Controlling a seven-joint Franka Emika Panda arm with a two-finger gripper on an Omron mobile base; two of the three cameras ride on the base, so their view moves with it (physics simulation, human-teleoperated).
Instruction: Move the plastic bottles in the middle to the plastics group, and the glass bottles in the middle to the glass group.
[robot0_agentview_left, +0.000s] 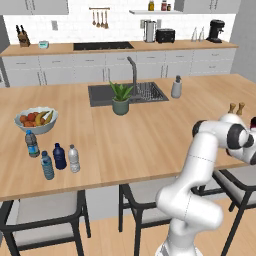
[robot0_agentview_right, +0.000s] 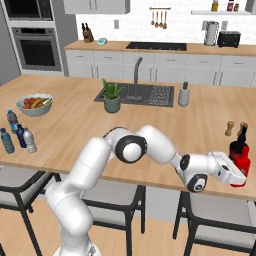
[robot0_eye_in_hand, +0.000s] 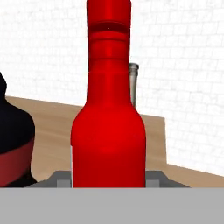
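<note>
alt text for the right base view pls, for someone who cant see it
The white robot arm reaches low to the right across a wooden kitchen island, its gripper shut on a red bottle near the island's right edge, beside a dark bottle. Four small bottles and a fruit bowl sit at far left, a potted plant and sink mid-island.
</note>
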